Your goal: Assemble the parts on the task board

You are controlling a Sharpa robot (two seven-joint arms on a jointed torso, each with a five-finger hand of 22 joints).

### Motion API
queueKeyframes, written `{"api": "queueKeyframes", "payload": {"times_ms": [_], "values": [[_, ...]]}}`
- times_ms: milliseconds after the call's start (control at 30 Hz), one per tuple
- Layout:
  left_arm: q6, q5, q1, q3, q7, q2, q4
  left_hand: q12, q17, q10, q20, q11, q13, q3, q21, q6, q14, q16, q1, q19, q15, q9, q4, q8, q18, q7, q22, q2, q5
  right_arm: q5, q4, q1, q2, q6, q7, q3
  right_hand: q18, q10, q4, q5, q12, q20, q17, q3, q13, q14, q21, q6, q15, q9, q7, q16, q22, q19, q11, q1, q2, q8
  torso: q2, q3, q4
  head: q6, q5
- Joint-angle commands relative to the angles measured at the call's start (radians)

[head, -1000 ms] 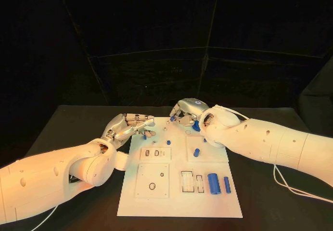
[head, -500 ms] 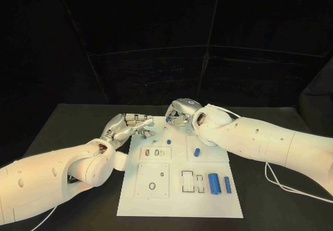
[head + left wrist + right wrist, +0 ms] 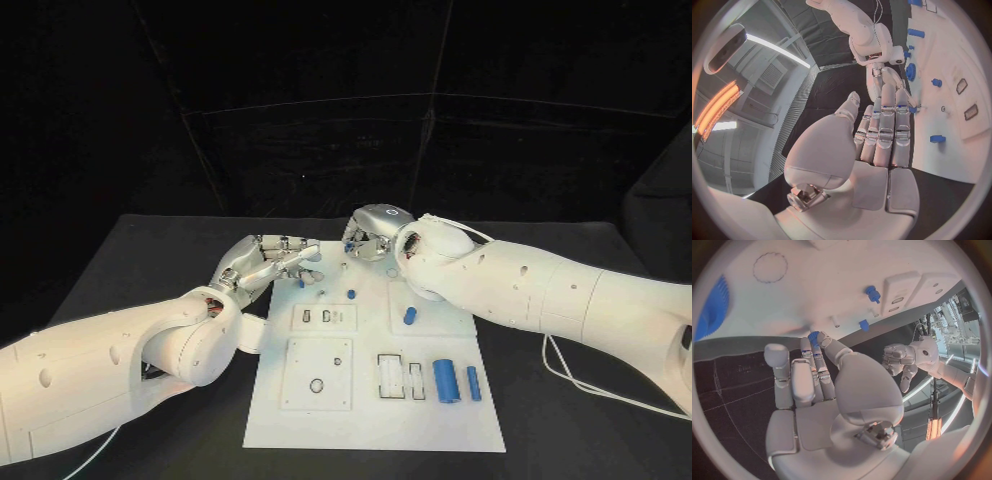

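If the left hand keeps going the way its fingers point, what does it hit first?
Most likely the small blue peg just past the left hand, at the board's far left corner. Depth is unclear; it may pass above.

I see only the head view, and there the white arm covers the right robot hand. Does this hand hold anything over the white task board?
Observer: Yes. In the right wrist view the right robot hand pinches a small blue plastic part between its thumb and a fingertip.
Operator: And the left robot hand, does it hold a part too?
Observer: No. In the left wrist view the left robot hand has its fingers stretched out straight, with nothing in the palm.
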Motion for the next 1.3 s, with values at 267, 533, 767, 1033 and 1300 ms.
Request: {"api": "queueKeyframes", "payload": {"times_ms": [267, 533, 767, 1033, 1300], "values": [[0.018, 0.001, 0.002, 0.001, -0.007, 0.001, 0.002, 0.000, 0.002, -0.005, 0.000, 0.000, -0.001, 0.002, -0.006, -0.001, -0.010, 0.004, -0.002, 0.004, 0.001, 0.000, -0.005, -0.004, 0.013, 0.005, -0.001, 0.001, 0.006, -0.035, 0.001, 0.001, 0.004, 0.019, -0.049, 0.000, -0.018, -0.002, 0.004, 0.006, -0.010, 0.004, 0.001, 0.013, -0.001, 0.031, 0.006, -0.006, -0.001, 0.001, 0.004, 0.006, 0.002, 0.000, 0.005, 0.001, -0.017, -0.005, 0.001, 0.0005, -0.0002, -0.003, 0.000], [0.019, 0.001, 0.003, 0.001, -0.008, 0.001, 0.001, 0.000, 0.002, -0.005, 0.000, 0.000, -0.001, 0.002, -0.006, -0.001, -0.010, 0.004, -0.002, 0.004, 0.001, 0.000, -0.005, -0.004, 0.013, 0.005, -0.001, 0.001, 0.006, -0.035, 0.000, 0.001, 0.007, 0.021, -0.040, 0.000, -0.015, -0.061, 0.018, -0.005, -0.027, 0.014, -0.021, 0.013, -0.005, 0.022, -0.004, -0.068, 0.015, -0.004, 0.022, -0.004, -0.021, -0.019, 0.022, -0.019, -0.057, -0.011, 0.001, 0.0009, -0.0025, -0.002, 0.003], [0.022, 0.001, 0.003, 0.001, -0.009, 0.000, 0.000, 0.000, 0.002, -0.005, 0.000, 0.000, -0.001, 0.002, -0.006, -0.001, -0.010, 0.004, -0.002, 0.004, 0.001, 0.000, -0.005, -0.004, 0.013, 0.005, -0.001, 0.001, 0.006, -0.023, 0.006, 0.001, 0.001, -0.017, -0.032, 0.000, -0.003, -0.188, 0.055, -0.017, -0.012, 0.026, -0.081, -0.063, -0.001, 0.004, -0.041, -0.287, 0.021, -0.005, 0.016, -0.038, -0.081, -0.058, 0.031, -0.013, -0.103, -0.011, 0.002, 0.0014, -0.0010, -0.002, 0.002], [0.030, 0.001, 0.004, 0.001, -0.008, -0.003, -0.003, 0.005, 0.010, 0.000, 0.000, -0.002, -0.001, 0.009, -0.009, 0.007, -0.019, 0.006, -0.007, 0.002, 0.001, 0.001, -0.011, 0.000, 0.013, 0.002, -0.003, 0.004, 0.006, 0.037, 0.118, 0.001, -0.105, -0.085, -0.027, 0.001, -0.016, -0.093, 0.084, 0.026, 0.063, 0.026, -0.003, -0.083, 0.012, 0.026, 0.002, -0.170, 0.020, 0.011, 0.027, 0.013, -0.009, -0.011, 0.027, 0.019, -0.083, 0.018, -0.001, 0.0042, -0.0082, -0.001, 0.000], [0.037, 0.001, 0.004, 0.001, -0.003, -0.007, -0.004, 0.009, 0.017, 0.009, 0.000, -0.006, -0.001, 0.017, -0.011, 0.016, -0.023, 0.008, -0.009, 0.002, -0.002, 0.002, -0.017, 0.004, 0.013, -0.002, -0.004, 0.007, 0.006, 0.156, 0.244, 0.002, -0.263, -0.050, -0.054, 0.007, -0.032, 0.121, 0.122, 0.031, 0.203, -0.004, 0.093, -0.123, 0.083, 0.044, 0.061, -0.120, -0.018, 0.010, -0.006, 0.071, 0.090, 0.047, -0.022, -0.007, -0.119, 0.026, -0.008, 0.0105, -0.0245, 0.009, -0.003]]}}
